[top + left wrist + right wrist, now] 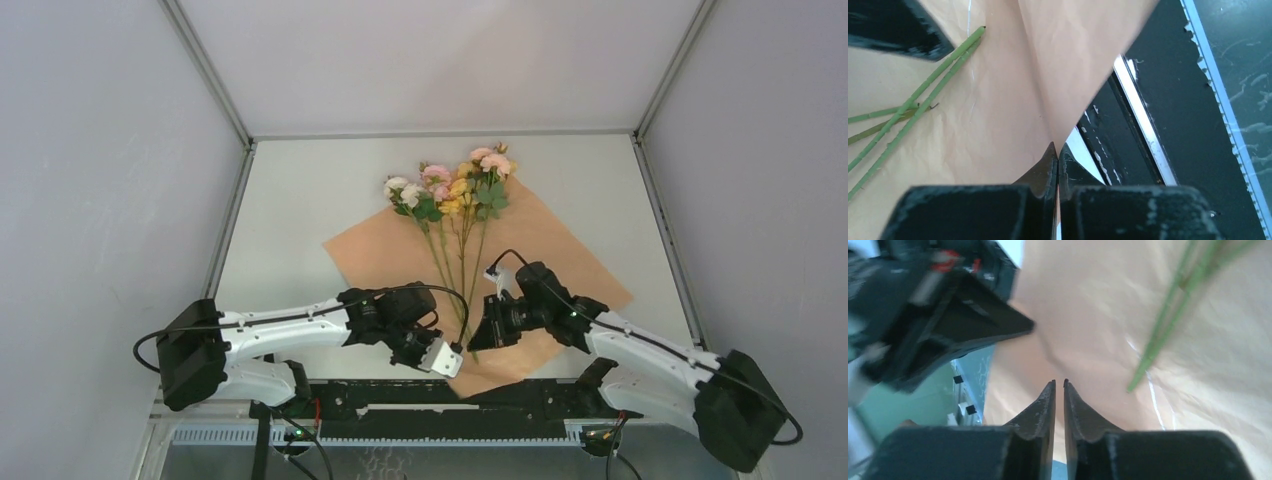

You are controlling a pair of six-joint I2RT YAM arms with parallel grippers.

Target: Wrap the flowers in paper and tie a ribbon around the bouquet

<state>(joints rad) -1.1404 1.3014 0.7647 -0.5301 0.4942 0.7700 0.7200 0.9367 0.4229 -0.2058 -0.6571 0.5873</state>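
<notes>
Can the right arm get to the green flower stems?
Probably yes. The stems lie bare on the paper right beside the right gripper, nothing covering them. The left gripper, pinching the paper's corner, is close and could crowd it.

Bright even light, soft shadows, right-wrist view blurred

blooms of the flowers [950, 65] past both wrist views' edges; left arm [933, 325] blurred in the right one
</notes>
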